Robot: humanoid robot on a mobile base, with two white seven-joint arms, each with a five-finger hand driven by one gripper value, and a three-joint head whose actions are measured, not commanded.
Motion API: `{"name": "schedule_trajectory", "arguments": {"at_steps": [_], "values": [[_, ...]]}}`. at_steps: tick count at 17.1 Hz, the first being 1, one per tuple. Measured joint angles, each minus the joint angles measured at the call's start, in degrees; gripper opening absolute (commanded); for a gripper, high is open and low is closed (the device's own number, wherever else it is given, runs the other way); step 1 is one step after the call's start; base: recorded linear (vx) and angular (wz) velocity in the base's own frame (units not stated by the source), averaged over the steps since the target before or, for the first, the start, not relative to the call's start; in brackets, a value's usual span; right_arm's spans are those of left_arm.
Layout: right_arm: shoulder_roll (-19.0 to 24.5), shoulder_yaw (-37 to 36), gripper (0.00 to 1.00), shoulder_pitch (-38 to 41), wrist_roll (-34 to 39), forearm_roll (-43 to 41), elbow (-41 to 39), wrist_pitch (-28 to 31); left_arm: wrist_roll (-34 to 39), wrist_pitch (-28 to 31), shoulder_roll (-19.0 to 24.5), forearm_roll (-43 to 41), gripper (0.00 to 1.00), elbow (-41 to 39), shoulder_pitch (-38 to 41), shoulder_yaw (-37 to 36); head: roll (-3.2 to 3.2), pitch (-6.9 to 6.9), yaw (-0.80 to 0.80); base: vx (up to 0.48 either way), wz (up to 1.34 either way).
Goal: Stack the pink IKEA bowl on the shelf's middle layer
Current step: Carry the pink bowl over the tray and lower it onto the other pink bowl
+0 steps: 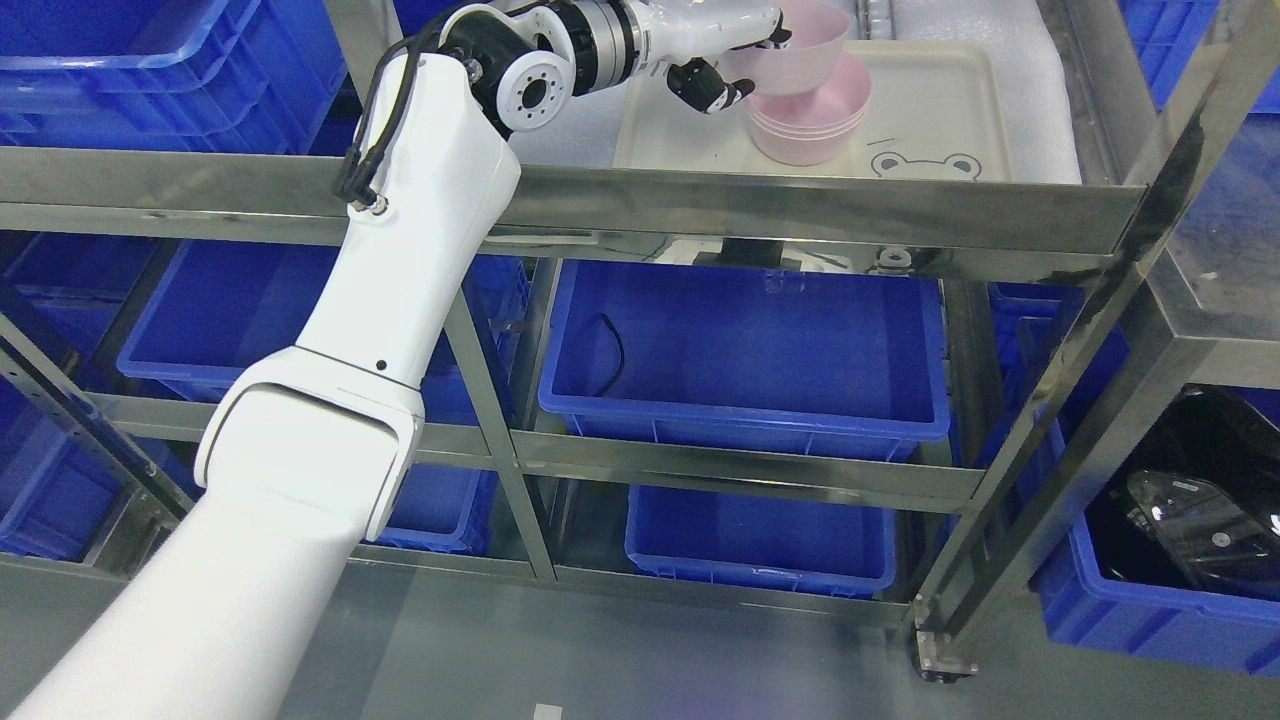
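My left hand (pixel 735 65) clamped on rim of pink bowl (pixel 800 50), held tilted above stack of pink bowls (pixel 812 125) just below on cream tray (pixel 940 100). Step: nesting. Next: level bowl, lower, release.

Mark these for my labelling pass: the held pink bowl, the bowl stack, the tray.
held pink bowl (pixel 800 45): head view, its side wall.
bowl stack (pixel 815 125): head view, outer wall.
tray (pixel 930 90): head view, bare surface.
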Motion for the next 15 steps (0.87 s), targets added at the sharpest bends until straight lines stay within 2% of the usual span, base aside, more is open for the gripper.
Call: {"name": "schedule_trajectory", "arguments": {"at_steps": [15], "values": [[0.00, 0.00, 1.00, 0.00, 0.00, 0.00, 0.00, 0.00, 8.80, -2.41, 0.00, 1.54, 0.06, 5.46, -2.10, -6.60, 0.00, -0.01, 0.00, -0.001, 0.01]]}}
